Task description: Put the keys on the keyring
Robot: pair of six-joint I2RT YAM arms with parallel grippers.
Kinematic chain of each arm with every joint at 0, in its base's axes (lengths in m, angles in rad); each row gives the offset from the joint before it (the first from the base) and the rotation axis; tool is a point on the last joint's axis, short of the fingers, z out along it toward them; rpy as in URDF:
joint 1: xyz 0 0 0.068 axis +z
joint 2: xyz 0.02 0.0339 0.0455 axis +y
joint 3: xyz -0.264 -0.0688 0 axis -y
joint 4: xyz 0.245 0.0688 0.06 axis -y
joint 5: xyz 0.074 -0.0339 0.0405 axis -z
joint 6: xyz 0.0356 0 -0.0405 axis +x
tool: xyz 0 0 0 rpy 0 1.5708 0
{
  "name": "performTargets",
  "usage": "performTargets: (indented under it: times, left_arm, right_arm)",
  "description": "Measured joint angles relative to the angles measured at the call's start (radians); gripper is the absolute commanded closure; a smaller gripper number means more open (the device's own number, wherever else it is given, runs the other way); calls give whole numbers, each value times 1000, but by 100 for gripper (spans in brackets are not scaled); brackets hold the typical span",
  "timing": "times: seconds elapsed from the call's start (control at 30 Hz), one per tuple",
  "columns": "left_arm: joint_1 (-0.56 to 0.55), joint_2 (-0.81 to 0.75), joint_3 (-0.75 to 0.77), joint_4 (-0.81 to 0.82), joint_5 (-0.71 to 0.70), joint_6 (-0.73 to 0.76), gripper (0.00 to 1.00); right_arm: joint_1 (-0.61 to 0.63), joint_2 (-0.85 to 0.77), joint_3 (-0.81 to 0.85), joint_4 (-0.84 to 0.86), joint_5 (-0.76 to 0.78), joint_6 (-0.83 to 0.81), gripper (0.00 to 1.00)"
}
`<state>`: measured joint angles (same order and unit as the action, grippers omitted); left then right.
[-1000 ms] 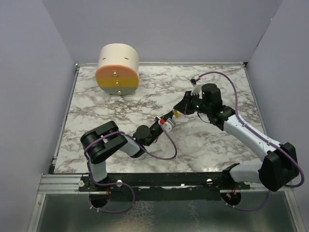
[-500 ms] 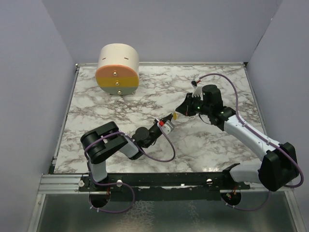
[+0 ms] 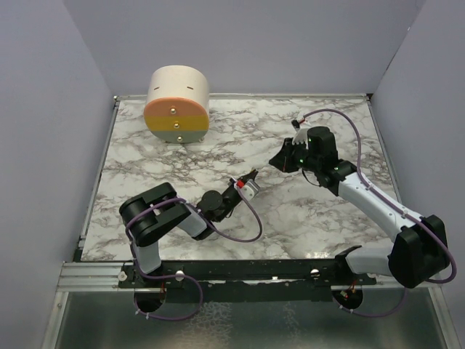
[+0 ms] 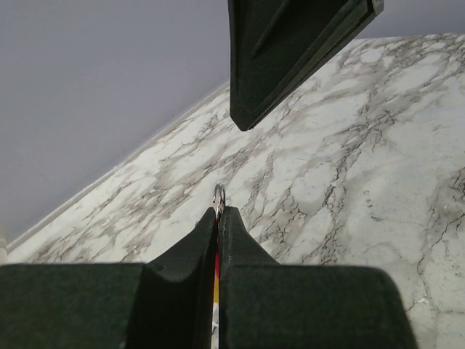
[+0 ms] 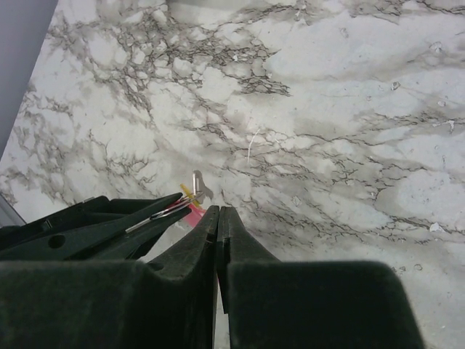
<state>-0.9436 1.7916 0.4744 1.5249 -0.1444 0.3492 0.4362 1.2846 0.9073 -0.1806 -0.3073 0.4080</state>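
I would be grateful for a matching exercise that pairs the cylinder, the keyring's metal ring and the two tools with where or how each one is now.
Column one:
1. cream-and-orange cylinder
2. metal ring
3. left tool
4. right tool

Column two:
a. shut, nothing seen between its fingers
b. shut on the pink keyring
c. standing at the far left of the table
d. poking out past closed fingertips

Pairs: 1-c; 2-d; 3-b; 4-a

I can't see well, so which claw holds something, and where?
The left gripper pinches the keyring by its pink strap, ring poking out; the right gripper holds nothing.
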Motion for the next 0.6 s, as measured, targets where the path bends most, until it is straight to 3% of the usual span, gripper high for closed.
performTargets:
  times: [0.13, 0.3, 0.6]
  left_arm:
    - [3, -9, 0, 0, 6, -14, 100]
    - [29, -48, -4, 0, 50, -69, 100]
    - [151, -129, -25, 0, 264, -275, 100]
  right_arm:
    - [0, -12, -12, 3, 0, -18, 79]
    - [0, -56, -58, 27, 0, -44, 70]
    - [0, -195, -197, 166, -12, -117, 69]
